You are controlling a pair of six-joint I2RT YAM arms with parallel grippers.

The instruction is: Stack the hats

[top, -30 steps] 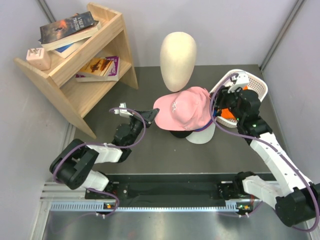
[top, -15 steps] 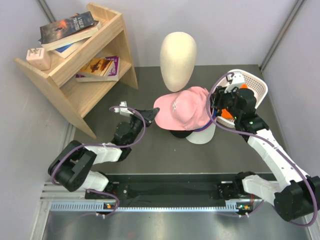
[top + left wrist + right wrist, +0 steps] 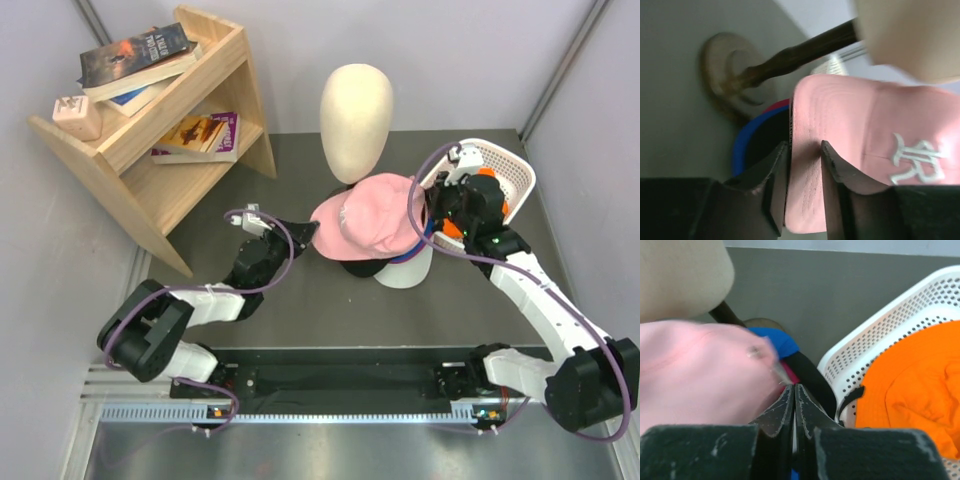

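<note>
We see a soft pink cap [image 3: 370,215] with a stitched brim topping a pile of caps [image 3: 405,272] on the desk [image 3: 300,300], in front of a smooth cream mannequin head [image 3: 357,105]. An orange bucket hat [image 3: 910,385] of crumpled cloth lies in a white perforated plastic basket [image 3: 505,165], not yet stacked. The left gripper [image 3: 804,146] has its jaws apart around the pink brim. The right gripper [image 3: 794,387] has its jaws pressed together at the cap's rear edge.
</note>
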